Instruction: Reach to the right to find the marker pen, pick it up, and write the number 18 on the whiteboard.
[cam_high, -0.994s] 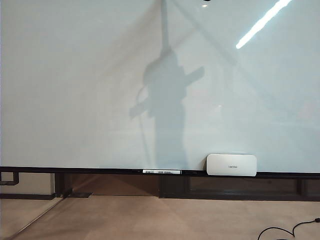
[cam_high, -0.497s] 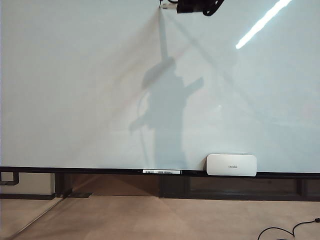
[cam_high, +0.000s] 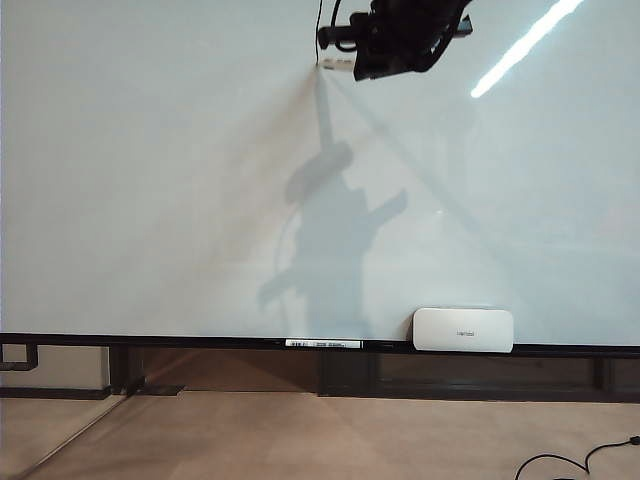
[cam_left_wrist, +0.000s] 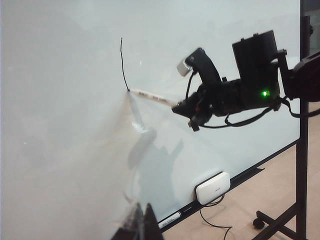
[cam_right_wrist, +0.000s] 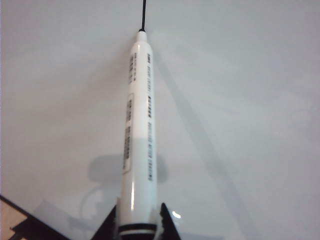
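Observation:
The whiteboard fills most of the exterior view. High on it, my right gripper is shut on the marker pen, a white barrel with dark print. In the right wrist view the marker pen stands between the two fingers of the right gripper, and its black tip touches the board. One thin black upright stroke of the number 18 ends at that tip. My left gripper hangs back from the board, to the left, with its fingers together and nothing in them.
A white eraser block sits on the black lower rail. A long white label is stuck on the rail to its left. A black cable trails on the floor, and the board's stand post rises at the right.
My right gripper has come down into the exterior view from above its top edge with the marker. The black stroke has grown downward and the arm's shadow has shifted.

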